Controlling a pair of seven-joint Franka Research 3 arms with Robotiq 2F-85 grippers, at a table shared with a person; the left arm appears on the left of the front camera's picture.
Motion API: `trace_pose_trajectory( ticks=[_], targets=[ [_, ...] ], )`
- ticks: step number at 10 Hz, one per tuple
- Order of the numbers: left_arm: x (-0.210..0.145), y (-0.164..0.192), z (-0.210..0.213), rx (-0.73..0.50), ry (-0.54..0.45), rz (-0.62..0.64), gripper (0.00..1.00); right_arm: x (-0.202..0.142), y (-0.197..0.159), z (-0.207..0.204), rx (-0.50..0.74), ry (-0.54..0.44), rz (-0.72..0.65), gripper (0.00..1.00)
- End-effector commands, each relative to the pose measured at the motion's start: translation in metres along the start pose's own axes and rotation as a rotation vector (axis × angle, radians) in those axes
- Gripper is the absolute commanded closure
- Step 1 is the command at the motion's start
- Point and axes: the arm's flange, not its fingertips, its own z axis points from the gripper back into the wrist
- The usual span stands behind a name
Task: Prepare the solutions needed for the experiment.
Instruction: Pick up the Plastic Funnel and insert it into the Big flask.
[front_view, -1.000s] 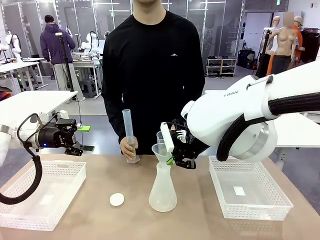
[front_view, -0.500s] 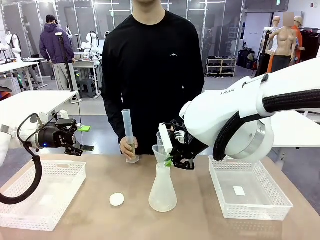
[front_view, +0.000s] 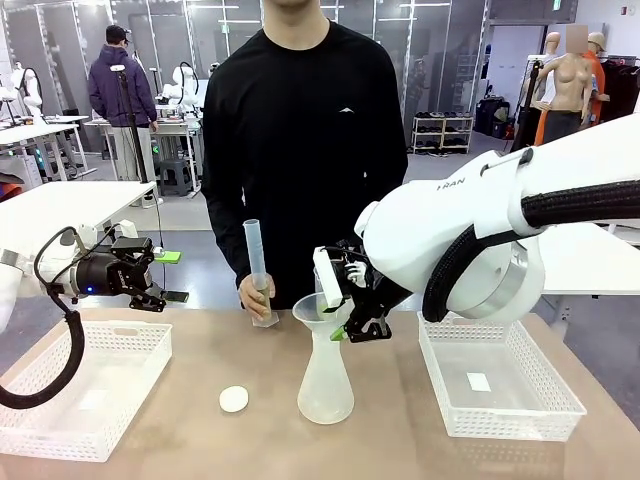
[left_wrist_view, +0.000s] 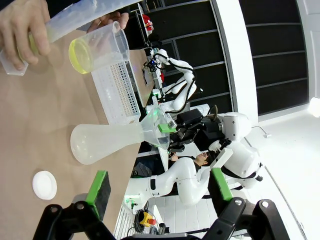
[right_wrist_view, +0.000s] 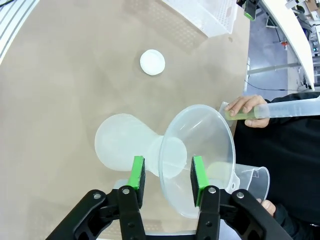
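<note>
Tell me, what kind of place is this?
Probably a robotics lab doing chemistry work: a funnel in a conical flask, a person holding a graduated cylinder, and a white robot arm.

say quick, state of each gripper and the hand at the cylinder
Left gripper: open, holding nothing.
Right gripper: open, fingers astride the funnel rim, not pinching.
Person's hand: holding the cylinder.

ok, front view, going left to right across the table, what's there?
left white basket → small white disc → graduated cylinder → flask → right white basket
</note>
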Motion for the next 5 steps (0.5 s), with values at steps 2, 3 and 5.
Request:
trace_pose_trajectory(
  ticks=[2, 3, 5],
  targets=[
    [-0.0005, -0.0021, 0.0001, -0.013, 0.007, -0.001, 0.0, 0.0, 0.0, 0.0, 0.0, 0.0, 0.0, 0.18],
    [-0.0005, -0.0021, 0.0001, -0.013, 0.007, -0.001, 0.0, 0.0, 0.0, 0.0, 0.0, 0.0, 0.0, 0.18],
    [-0.0005, -0.0021, 0.0001, -0.013, 0.007, -0.001, 0.0, 0.0, 0.0, 0.0, 0.0, 0.0, 0.0, 0.18]
  ],
)
